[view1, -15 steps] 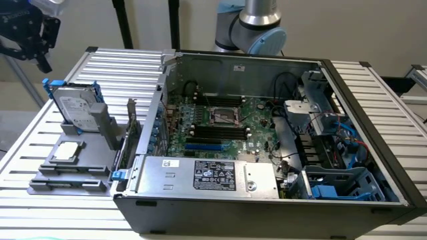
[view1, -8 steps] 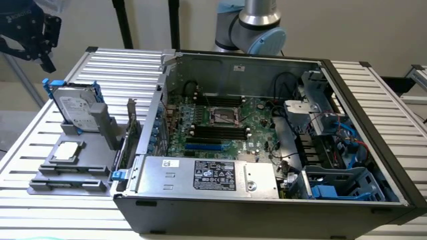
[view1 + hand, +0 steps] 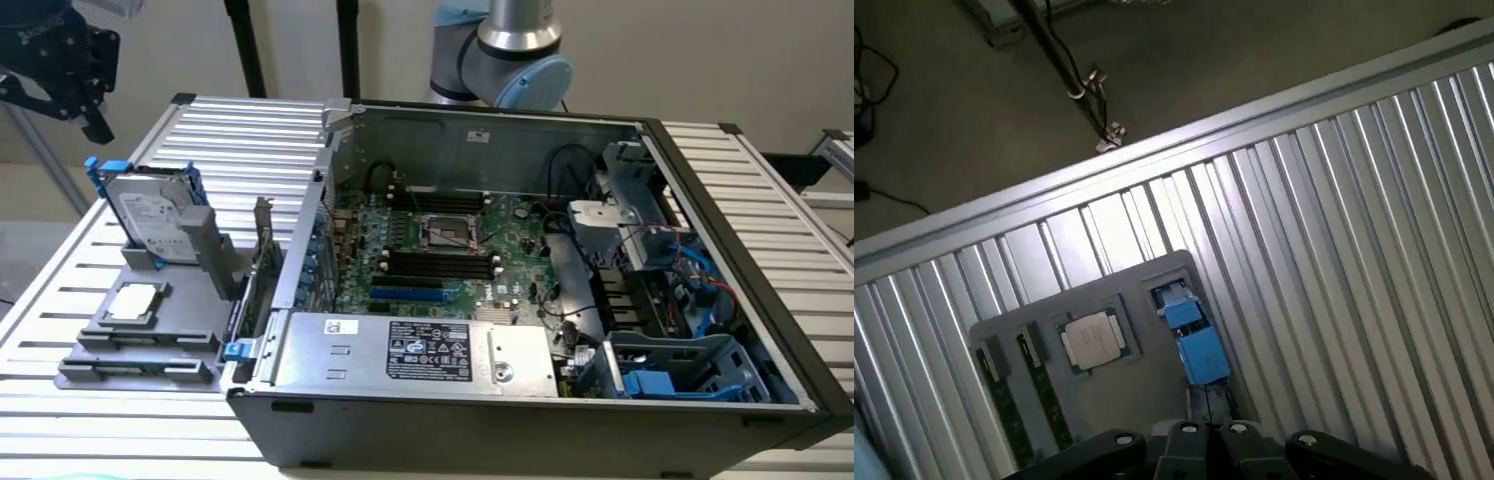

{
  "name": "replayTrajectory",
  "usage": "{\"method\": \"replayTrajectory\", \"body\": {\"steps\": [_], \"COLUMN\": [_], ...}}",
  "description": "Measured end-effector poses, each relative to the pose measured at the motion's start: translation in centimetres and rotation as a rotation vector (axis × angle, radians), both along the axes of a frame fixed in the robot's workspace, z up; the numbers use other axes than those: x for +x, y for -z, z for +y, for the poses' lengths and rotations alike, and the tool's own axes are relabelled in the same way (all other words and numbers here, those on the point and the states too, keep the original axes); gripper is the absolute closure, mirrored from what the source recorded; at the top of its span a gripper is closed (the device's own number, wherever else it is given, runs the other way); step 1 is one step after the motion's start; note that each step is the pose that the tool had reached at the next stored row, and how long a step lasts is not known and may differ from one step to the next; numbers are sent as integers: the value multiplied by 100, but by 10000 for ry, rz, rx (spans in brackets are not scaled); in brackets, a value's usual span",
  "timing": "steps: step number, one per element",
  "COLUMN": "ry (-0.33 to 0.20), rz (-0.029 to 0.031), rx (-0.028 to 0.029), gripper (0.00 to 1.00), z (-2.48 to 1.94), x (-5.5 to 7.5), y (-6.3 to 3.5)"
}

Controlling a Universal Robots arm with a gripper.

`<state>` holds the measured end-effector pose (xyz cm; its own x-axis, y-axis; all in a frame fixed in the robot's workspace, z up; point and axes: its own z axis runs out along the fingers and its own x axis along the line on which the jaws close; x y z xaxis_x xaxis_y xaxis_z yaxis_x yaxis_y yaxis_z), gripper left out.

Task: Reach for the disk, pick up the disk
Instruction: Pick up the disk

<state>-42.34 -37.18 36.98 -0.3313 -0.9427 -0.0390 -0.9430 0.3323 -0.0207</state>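
Starting at the exterior view's left: the gripper (image 3: 78, 108) hangs in the air near the top corner, well apart from everything on the table (image 3: 227, 130). It holds nothing. In the wrist view its jaws look pressed together, though they sit cropped at the frame edge, so I'm not fully sure.

Below it, the disk (image 3: 150, 215) stands upright on its edge in a slot at the back of a grey holder (image 3: 167, 345). The silver face with the white label is toward the camera, and the blue frame is clipped round the sides. Nothing touches it except the holder.

A square silver chip (image 3: 138, 300) lies flat in a recess of the same holder, just in front of the disk.

To the right of the holder is an open computer case (image 3: 467, 130) lying on its side, touching or nearly touching the holder. The green motherboard (image 3: 441, 240) sits in the middle and the silver power supply (image 3: 414, 350) along the near wall. A blue-grey drive cage (image 3: 681, 365) is in the near corner at the exterior view's right. The arm (image 3: 514, 45) rises behind the case.

The wrist view looks down on the slatted table (image 3: 1334, 250). The disk (image 3: 1199, 350) is seen edge-on, mostly as blue frame, just beside the gripper (image 3: 1211, 440). The chip (image 3: 1094, 340) is next to it on the holder (image 3: 1129, 395). Bare floor (image 3: 954, 100) with cables shows beyond the table edge.
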Motion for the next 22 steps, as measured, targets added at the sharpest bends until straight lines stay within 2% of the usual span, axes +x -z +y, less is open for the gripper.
{"method": "replayTrajectory", "body": {"steps": [8, 13, 17, 19, 22], "ry": [-1437, -2103, -2475, -2616, -2758], "rz": [3, 4, 12, 25, 105], "rx": [-1, 1, 35, 69, 118], "gripper": [89, 89, 89, 89, 89], "z": [4, 4, 5, 6, 11], "x": [0, 0, 0, 0, 0], "y": [5, 12, 15, 16, 16]}}
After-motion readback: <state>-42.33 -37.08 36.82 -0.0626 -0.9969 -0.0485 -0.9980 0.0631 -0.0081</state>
